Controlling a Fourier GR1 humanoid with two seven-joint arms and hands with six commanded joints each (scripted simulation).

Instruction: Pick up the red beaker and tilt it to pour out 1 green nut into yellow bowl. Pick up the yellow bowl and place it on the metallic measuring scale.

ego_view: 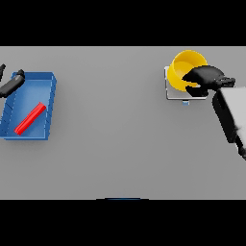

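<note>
The yellow bowl (pixel 185 69) already sits on the metal scale (pixel 169 91) at the far right of the grey worktop (pixel 120 144), and the right hand (pixel 204 77) is curled over the bowl's near right rim, so the coming move looks like letting go and lifting clear. The bowl is smooth, round and glossy; the scale is a flat, pale square plate. Far to the left, the red beaker (pixel 30 118) lies on its side in a blue tray (pixel 50 103), long axis slanting, with the left hand (pixel 12 82) at the tray's far corner; whether its fingers are open I cannot tell
</note>
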